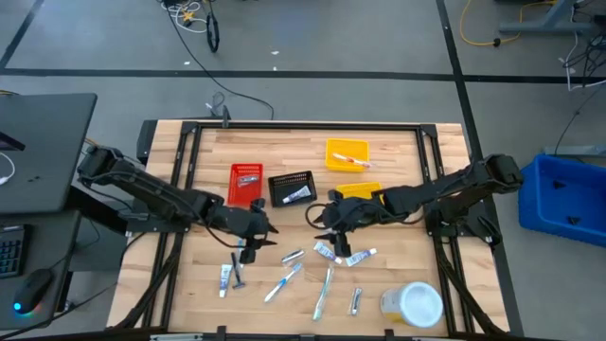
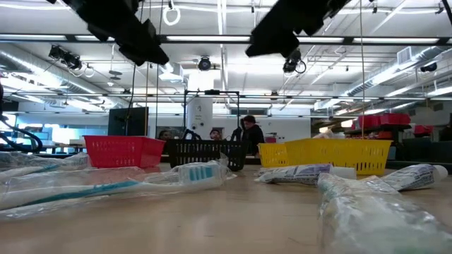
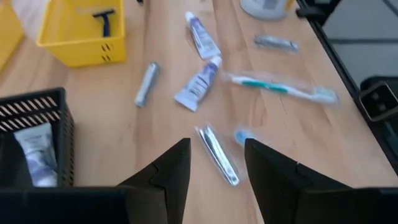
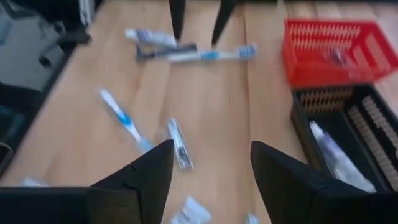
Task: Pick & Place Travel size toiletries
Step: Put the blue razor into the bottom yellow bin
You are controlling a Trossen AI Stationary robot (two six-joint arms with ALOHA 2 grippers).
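Note:
The toiletries lie loose on the wooden table's near half: white-and-blue tubes [image 1: 327, 251], wrapped toothbrushes [image 1: 284, 281], a silvery nail clipper [image 1: 292, 256] and a black stick [image 1: 237, 275]. My left gripper [image 1: 256, 230] hovers open above the table, just near of the red bin [image 1: 246, 183]. In the left wrist view a nail clipper [image 3: 217, 155] lies on the table beyond the gap between its fingers [image 3: 217, 171]. My right gripper [image 1: 329, 225] hovers open, near of the black bin [image 1: 292, 188]. Past its fingers [image 4: 211, 168] I see a nail clipper [image 4: 177, 144] and a toothbrush [image 4: 121, 115]. Neither gripper holds anything.
A black bin [image 3: 34, 143] holds a tube. One yellow bin [image 1: 347, 154] stands far back, and another [image 3: 84, 31], near the right arm, holds a black razor. A big jar with a white lid [image 1: 415, 303] stands at the near right. A metal frame [image 1: 303, 125] borders the table.

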